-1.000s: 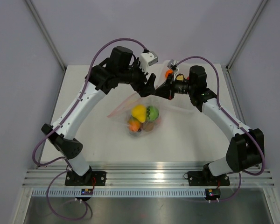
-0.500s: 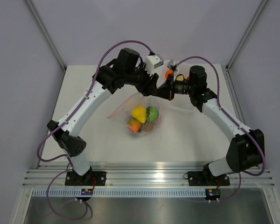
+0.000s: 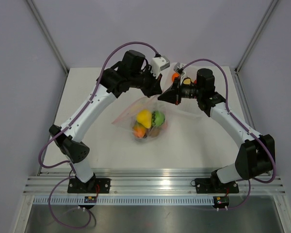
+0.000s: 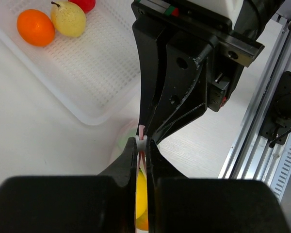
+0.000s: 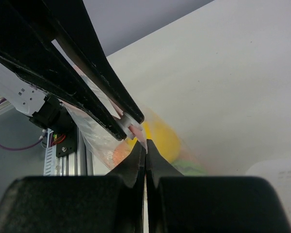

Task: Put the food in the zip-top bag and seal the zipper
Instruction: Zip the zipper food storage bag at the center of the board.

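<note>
The zip-top bag (image 3: 146,112) lies mid-table, its upper edge lifted between the two arms. Inside it show food pieces: yellow (image 3: 144,117), green (image 3: 158,118) and orange (image 3: 138,129). My left gripper (image 4: 142,145) is shut on the pink zipper (image 4: 141,130) at its small white slider. In the top view that left gripper (image 3: 158,90) stands tip to tip with my right gripper (image 3: 165,96). The right gripper (image 5: 145,144) is shut on the bag's pink edge just beside the slider (image 5: 131,124). A yellow fruit (image 5: 163,139) shows through the plastic below.
A translucent white tray (image 4: 89,73) stands at the back of the table, behind the right arm. It holds an orange fruit (image 4: 35,27), a yellow pear (image 4: 68,18) and a red piece (image 4: 85,4). Aluminium rails (image 3: 150,182) run along the near edge.
My left gripper has swung right to meet the right gripper and closed on the zipper's slider. The right gripper has kept its hold on the bag's edge.
</note>
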### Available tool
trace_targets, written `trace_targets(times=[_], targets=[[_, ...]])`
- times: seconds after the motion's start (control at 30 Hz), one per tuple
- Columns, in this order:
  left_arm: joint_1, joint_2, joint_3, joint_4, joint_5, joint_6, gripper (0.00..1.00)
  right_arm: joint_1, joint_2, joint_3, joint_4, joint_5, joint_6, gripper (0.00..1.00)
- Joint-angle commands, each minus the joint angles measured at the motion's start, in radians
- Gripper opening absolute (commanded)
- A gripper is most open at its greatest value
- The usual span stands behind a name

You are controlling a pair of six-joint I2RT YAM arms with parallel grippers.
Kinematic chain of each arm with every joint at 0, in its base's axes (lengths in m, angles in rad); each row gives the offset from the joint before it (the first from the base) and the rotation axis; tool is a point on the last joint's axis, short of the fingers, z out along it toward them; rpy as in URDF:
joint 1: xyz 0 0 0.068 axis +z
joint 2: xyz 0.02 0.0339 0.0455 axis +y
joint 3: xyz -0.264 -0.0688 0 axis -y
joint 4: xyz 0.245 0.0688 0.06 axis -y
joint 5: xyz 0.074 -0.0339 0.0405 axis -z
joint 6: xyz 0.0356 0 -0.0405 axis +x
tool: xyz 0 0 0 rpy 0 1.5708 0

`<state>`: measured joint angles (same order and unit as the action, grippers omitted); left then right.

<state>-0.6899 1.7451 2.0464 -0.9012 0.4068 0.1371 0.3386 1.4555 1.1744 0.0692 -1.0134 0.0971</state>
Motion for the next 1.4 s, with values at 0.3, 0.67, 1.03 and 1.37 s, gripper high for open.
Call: trace_targets(times=[0.3,0.67,1.03,1.37], targets=[[0.018,-0.058,-0.077,0.035,0.053,0.039,0.00,0.007,-0.053,0.093,-0.108,0.006,-0.086,0.41],[0.053,-0.098,-0.086,0.025,0.145,0.053,0.00,0.005,-0.009,0.157,-0.194,-0.088,-0.163,0.33],[0.056,-0.102,-0.091,0.030,0.156,0.045,0.00,0.005,0.016,0.171,-0.171,-0.120,-0.132,0.32],[0.056,-0.102,-0.092,0.030,0.150,0.047,0.00,0.007,0.026,0.151,-0.108,-0.125,-0.103,0.00]])
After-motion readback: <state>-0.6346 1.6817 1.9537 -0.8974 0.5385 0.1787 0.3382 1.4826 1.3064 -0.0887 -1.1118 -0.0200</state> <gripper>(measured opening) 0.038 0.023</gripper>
